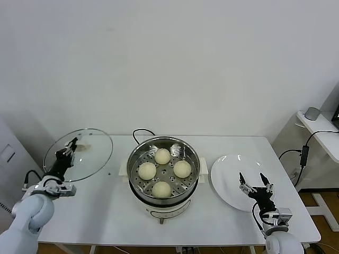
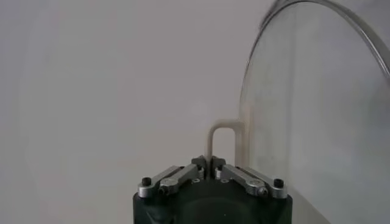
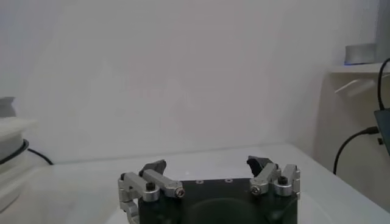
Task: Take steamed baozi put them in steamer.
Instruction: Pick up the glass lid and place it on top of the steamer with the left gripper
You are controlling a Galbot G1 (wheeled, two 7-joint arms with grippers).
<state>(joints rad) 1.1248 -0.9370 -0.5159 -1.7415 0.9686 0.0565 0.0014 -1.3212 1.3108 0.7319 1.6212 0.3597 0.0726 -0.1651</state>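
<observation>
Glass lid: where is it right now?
Head view, robot's left: the glass lid is held by its handle in the shut left gripper, beside the steamer.

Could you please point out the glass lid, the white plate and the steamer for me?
glass lid (image 1: 92,148), head view, on the clear pane right of the left pincer.
white plate (image 1: 228,172), head view, on its bare left part.
steamer (image 1: 192,151), head view, on its shiny steel rim.

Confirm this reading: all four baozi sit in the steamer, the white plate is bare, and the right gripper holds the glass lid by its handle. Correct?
Not quite. The left gripper is shut on the glass lid, as the head view shows; the right gripper hangs open over the white plate. The four baozi do sit in the steamer, and the plate is bare.
</observation>
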